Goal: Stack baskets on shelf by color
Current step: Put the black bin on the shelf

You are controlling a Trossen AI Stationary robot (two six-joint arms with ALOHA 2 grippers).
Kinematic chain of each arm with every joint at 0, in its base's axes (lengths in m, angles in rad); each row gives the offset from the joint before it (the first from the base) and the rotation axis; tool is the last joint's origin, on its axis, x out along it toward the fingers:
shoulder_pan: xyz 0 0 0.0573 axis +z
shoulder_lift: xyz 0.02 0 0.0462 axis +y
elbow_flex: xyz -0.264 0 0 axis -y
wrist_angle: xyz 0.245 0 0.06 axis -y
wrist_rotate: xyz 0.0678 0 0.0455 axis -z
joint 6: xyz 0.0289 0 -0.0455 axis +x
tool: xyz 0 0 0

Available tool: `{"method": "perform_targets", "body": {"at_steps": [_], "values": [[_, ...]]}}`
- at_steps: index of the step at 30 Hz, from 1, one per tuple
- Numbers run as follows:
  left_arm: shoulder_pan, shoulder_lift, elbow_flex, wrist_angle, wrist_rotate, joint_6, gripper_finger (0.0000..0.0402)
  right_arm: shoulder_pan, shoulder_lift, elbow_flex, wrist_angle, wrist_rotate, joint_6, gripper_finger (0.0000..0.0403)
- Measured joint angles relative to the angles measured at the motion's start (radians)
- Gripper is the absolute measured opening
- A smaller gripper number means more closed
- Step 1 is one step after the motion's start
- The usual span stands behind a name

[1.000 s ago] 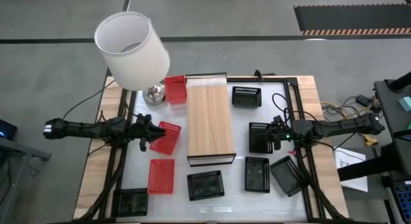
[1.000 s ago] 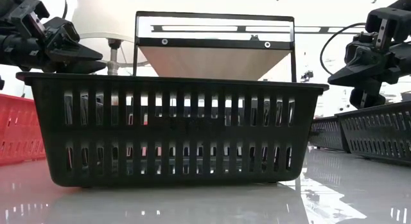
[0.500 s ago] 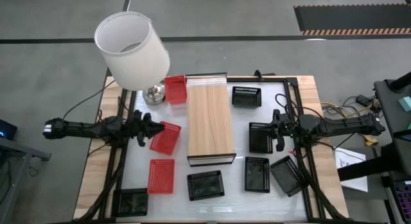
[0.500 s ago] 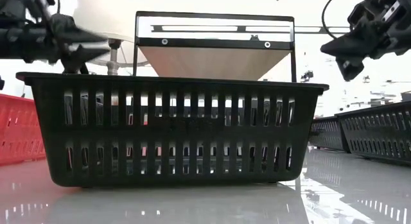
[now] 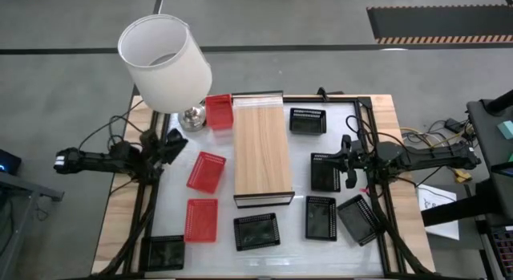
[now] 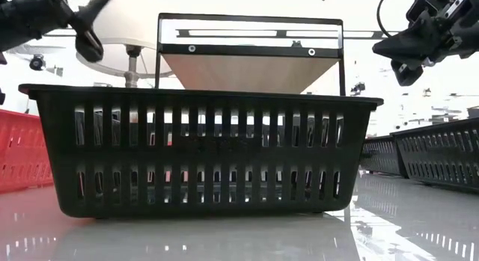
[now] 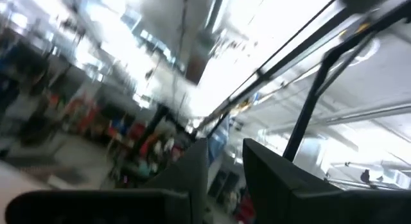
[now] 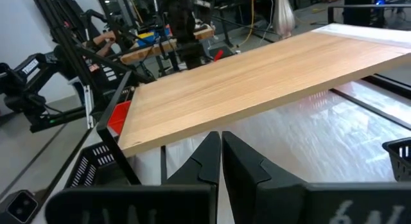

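High view shows my left gripper (image 5: pixel 170 144) empty, fingers slightly apart, raised beside the red slotted plastic basket (image 5: pixel 206 172); my right gripper (image 5: pixel 348 163) is closed over a black basket (image 5: pixel 324 172). Light-wood shelf (image 5: pixel 261 156) is bare; next I need a grasp.

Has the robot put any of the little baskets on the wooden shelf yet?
Not yet. The light-wood shelf is bare. Neither the left gripper nor the shut right gripper holds anything. The red plastic baskets and black plastic baskets all sit on the white table, unstacked.
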Motion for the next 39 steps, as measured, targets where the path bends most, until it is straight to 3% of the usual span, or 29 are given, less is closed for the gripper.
{"method": "perform_targets", "body": {"at_steps": [10,14,22,30,39], "values": [[-0.002,0.061,0.036,0.096,0.082,0.072,0.0082,0.000,0.002,0.000,0.000,0.002,0.001,0.0009],[-0.002,0.136,0.100,0.100,0.083,0.071,0.0082,0.001,0.006,0.000,0.002,0.001,0.088,0.0009],[-0.019,0.331,0.302,0.085,0.158,0.046,0.0082,0.034,0.018,-0.003,0.205,0.012,-0.108,0.0009],[-0.165,0.563,0.485,0.083,0.160,0.049,0.0082,0.128,0.049,-0.005,0.430,0.011,-0.342,0.0009],[-0.406,0.852,0.717,0.045,-0.025,0.124,0.0082,0.200,0.051,-0.005,0.452,0.011,-0.391,0.0009]]}}
